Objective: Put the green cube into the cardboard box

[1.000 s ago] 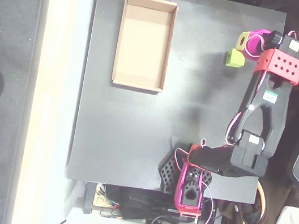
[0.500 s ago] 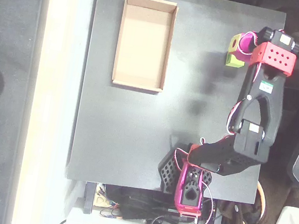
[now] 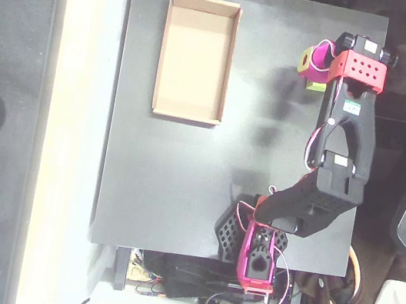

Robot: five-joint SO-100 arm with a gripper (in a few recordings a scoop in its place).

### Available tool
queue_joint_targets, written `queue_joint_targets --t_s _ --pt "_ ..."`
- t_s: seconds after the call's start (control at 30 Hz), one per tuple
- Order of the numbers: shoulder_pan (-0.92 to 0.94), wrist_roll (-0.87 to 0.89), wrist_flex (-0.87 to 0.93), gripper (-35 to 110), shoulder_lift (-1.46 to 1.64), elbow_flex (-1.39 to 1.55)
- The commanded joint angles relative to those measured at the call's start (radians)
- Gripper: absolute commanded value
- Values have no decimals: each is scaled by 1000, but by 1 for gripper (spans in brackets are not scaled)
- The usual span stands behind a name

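Over on the left of the overhead view, the box (image 3: 196, 57) is lying flat on the dark table (image 3: 174, 186), long side running up and down the picture, its tan floor showing bare inside the low walls. It is sitting near the table's upper left corner, well apart from the arm.

Moving right across open tabletop, the magenta claw (image 3: 317, 62) is hanging at the upper right part of the table, its yellow patch facing left. Just beneath it a sliver of the cube (image 3: 316, 84) is peeking out, lime green, right against the claw's lower edge. The claw is covering most of it, so whether the fingers are gripping the cube or merely sitting over it, I cannot tell, nor how wide they are standing.

Further right, the red wrist block (image 3: 361, 69) is sitting beside the claw, and the black arm (image 3: 340, 159) is stretching down from it to its base near the table's bottom edge.
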Motion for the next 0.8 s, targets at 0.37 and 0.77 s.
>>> queue_joint_targets --t_s 0.37,0.77 --pt "-9 5 12 41 -31 -57" --pt "-9 5 14 40 -46 -57"
